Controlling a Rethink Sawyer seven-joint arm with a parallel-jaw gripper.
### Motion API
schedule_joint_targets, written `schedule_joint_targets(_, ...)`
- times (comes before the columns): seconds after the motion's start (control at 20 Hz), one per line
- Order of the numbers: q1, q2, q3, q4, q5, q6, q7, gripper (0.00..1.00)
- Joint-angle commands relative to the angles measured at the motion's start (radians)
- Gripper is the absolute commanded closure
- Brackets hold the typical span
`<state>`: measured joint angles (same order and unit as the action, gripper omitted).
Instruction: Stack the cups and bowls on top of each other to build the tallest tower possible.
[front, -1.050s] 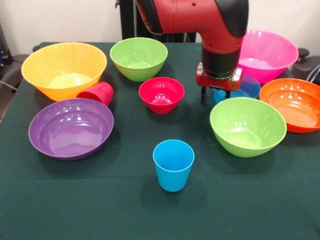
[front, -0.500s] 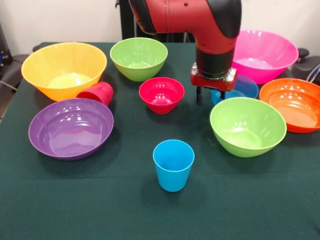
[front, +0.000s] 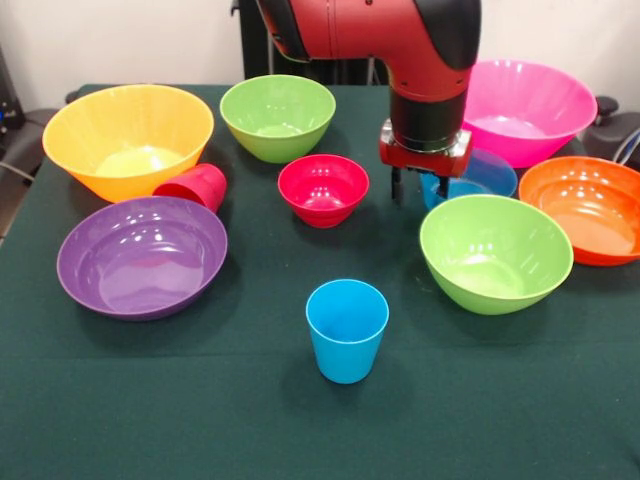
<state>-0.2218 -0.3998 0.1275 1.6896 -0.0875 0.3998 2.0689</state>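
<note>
Worktop (front: 150, 420): dark green cloth. Landmark for all places: the red bowl (front: 322, 188), near centre.

Arm (front: 400, 35), red and black, comes down just right of the red bowl.

Large bowls: yellow-orange bowl (front: 127, 140) to the far left and behind; pink bowl (front: 530, 108) to the right and behind; purple bowl (front: 141, 255) to the left and in front; orange bowl (front: 585, 207) at the far right.

Medium: one green bowl (front: 277, 116) directly behind the red bowl, a second green bowl (front: 495, 252) to its right and in front.

Small: blue bowl (front: 485, 175) right of the red bowl, partly hidden behind the arm.

Gripper (front: 420, 187) hangs at the blue bowl's left rim; fingers apart, one showing each side of the rim. Whether they touch it, cannot tell.

Blue cup (front: 347, 329) upright, well in front of the red bowl, alone. Red cup (front: 195, 186) on its side to the left, touching the yellow-orange bowl. Nothing stacked.
</note>
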Motion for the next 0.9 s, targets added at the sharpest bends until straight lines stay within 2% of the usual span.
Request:
schedule_joint_targets(0.05,0.003,-0.007,0.073,0.026,-0.015,0.120,0.004,1.00)
schedule_joint_targets(0.75,0.005,0.006,0.077,-0.017,-0.017,0.112,0.014,1.00)
schedule_joint_targets(0.85,-0.006,-0.025,0.081,-0.011,-0.009,0.127,0.013,1.00)
schedule_joint_targets(0.9,-0.017,-0.074,0.091,0.017,-0.002,0.152,0.006,1.00)
